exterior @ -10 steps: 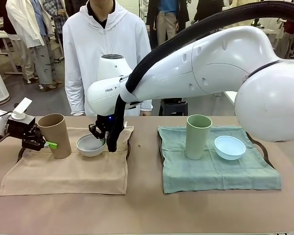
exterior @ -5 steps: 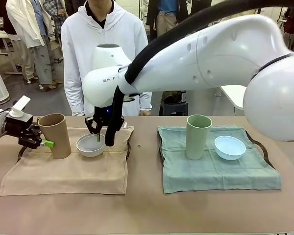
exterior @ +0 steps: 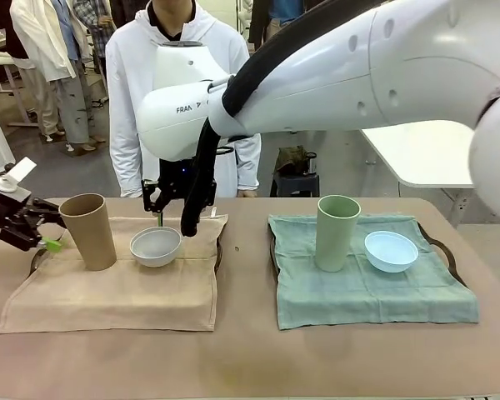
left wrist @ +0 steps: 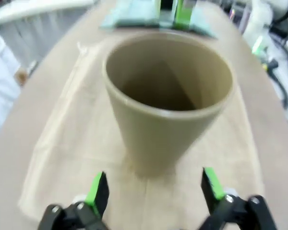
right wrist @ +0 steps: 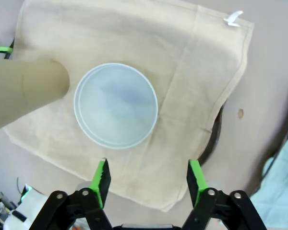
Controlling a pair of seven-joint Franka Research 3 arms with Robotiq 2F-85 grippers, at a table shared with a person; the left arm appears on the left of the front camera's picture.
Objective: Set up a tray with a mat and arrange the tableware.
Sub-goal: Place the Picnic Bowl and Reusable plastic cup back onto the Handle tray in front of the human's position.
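A tan tumbler (exterior: 87,230) and a white bowl (exterior: 156,246) stand on the tan mat (exterior: 117,287), which covers a dark tray (exterior: 219,250). My left gripper (exterior: 52,227) is open just left of the tumbler and apart from it. In the left wrist view the tan tumbler (left wrist: 168,105) stands ahead of my open left gripper (left wrist: 154,189). My right gripper (exterior: 162,218) hangs open above the bowl. From the right wrist the white bowl (right wrist: 116,105) and tan tumbler (right wrist: 26,91) lie below my right gripper (right wrist: 148,179). A pale green tumbler (exterior: 337,232) and light blue bowl (exterior: 392,250) stand on the green mat (exterior: 367,292).
The green mat covers a second tray, whose dark rim (exterior: 440,246) shows at the right. A person in a white hoodie (exterior: 183,75) stands at the far side of the table. The brown table (exterior: 250,358) is bare along its front edge.
My left gripper let go of the tan tumbler and drew back to the left. My right gripper rose from the white bowl's rim, and that arm lifted.
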